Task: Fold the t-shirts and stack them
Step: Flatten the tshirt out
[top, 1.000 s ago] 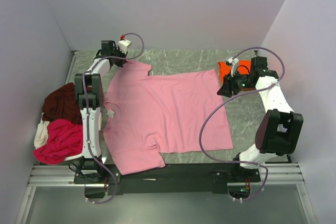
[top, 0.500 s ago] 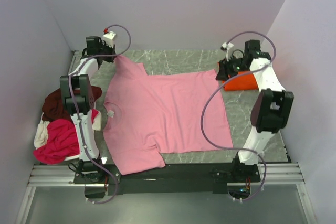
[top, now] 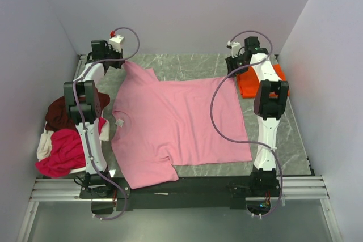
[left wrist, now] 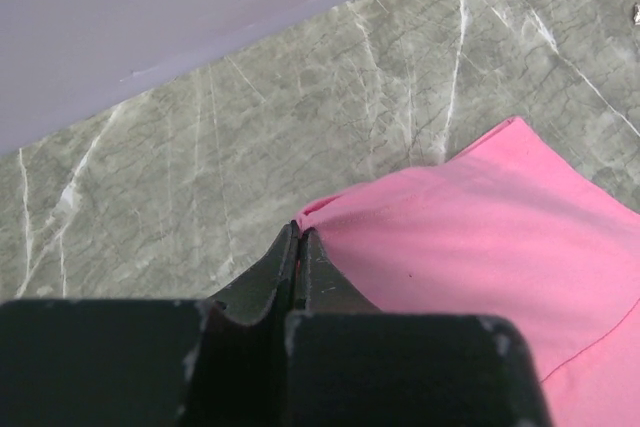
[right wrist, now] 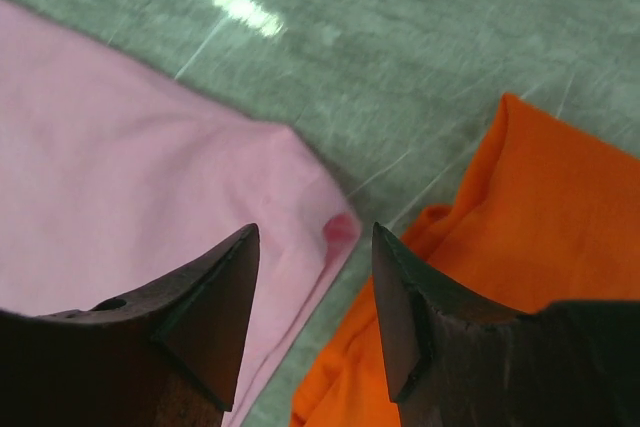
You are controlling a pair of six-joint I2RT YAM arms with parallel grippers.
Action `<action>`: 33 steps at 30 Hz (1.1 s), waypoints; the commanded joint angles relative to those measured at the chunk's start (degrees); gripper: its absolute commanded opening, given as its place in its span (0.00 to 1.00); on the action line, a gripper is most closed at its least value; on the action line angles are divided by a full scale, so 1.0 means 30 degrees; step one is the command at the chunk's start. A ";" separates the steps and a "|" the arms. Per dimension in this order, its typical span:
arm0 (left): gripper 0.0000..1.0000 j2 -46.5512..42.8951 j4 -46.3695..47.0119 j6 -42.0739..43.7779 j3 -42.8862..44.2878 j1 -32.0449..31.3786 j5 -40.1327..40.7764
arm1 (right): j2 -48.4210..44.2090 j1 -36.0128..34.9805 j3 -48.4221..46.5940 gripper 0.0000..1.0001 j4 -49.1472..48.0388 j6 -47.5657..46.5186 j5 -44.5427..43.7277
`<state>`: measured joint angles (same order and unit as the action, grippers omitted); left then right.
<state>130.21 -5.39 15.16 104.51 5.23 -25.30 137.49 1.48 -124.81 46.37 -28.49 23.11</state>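
Pink t-shirt (top: 176,123): spread flat across the middle of the table (top: 187,63), near sleeve lapping past the front edge. Far sleeve tip pinched in the closed left gripper (left wrist: 298,247); depth of cloth between the fingers hidden in the wrist view. Right gripper (right wrist: 314,237) parted moderately, straddling the far-right hem corner; touching or hovering, cannot tell. Orange t-shirt (right wrist: 520,217) just beside that corner, partly covered by the right arm (top: 266,100) from above. Maroon t-shirt (top: 62,109), magenta-red t-shirt (top: 62,154) and cream t-shirt (top: 42,145) heaped at the left, partly behind the left arm (top: 85,111).
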 commanded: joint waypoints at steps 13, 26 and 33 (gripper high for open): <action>0.00 -0.0543 0.0301 -0.0043 0.0086 0.0071 -0.0766 | 0.1513 -0.0404 -0.3072 0.46 0.0158 0.0386 -0.1582; 0.00 -0.0689 0.0185 -0.0014 -0.0120 0.0071 -0.0737 | 0.1806 -0.1019 -0.3336 0.31 0.1184 -0.0493 -0.1376; 0.00 -0.0660 0.0156 -0.0072 0.0027 0.0071 -0.0795 | 0.1982 -0.1107 -0.3601 0.00 0.1184 -0.0406 -0.1669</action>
<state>130.21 -5.41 15.22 104.31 5.23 -26.02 143.57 -1.74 -133.12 49.47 -29.65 18.50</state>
